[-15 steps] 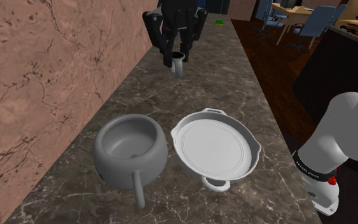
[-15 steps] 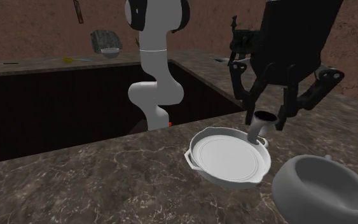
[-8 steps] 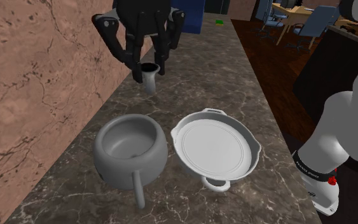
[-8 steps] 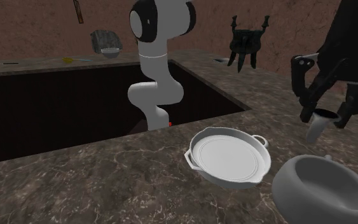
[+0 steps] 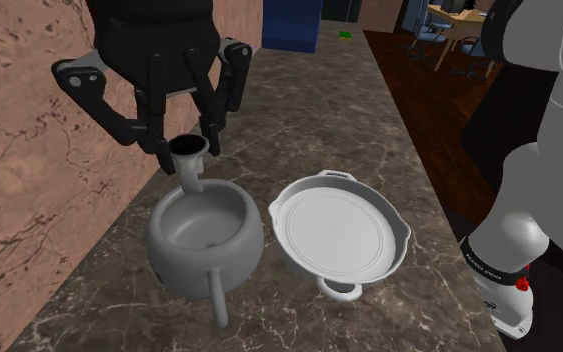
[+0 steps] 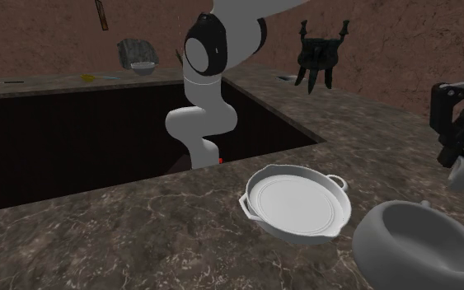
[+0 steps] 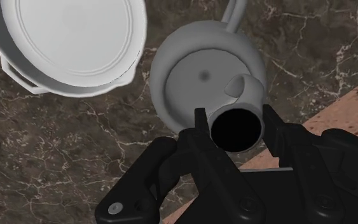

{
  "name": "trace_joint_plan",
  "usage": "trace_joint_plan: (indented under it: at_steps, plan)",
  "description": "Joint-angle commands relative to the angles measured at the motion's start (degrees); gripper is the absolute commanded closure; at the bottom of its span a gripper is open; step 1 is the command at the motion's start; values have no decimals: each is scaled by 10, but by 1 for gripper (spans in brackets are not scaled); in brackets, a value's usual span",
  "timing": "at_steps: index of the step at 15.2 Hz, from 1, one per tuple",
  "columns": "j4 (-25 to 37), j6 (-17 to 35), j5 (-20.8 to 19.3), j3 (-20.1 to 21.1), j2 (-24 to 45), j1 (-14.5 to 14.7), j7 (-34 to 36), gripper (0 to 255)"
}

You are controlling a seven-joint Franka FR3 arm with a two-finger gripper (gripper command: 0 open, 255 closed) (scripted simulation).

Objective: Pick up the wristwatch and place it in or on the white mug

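Grey wristwatch (image 5: 191, 172), clasped by the black fingers (image 7: 201, 133), has come from the far counter (image 5: 309, 120) to the eleven-o'clock rim of the mug (image 5: 184, 268); release looks next.

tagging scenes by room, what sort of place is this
Probably a kitchen: a long dark marbled countertop against a pinkish wall, bearing a white round two-handled pan and a grey round long-handled pot.

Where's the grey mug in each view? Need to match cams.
Shoulder view: grey mug lower left of centre.
Second exterior view: mug at the bottom right corner.
Wrist view: mug just beyond the fingers holding the wristwatch.
Shared landmark: white two-handled pan beside the mug.
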Motion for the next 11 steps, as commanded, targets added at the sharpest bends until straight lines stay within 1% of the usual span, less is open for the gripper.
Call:
trace_joint_plan:
  at_steps: [1,6,11]
  plan:
    - [-30,21,6,1,-10,-8,1,255]
    - [-102,72,19,1,-32,-26,-2,255]
    - [-161,119,28,1,-47,-38,-3,255]
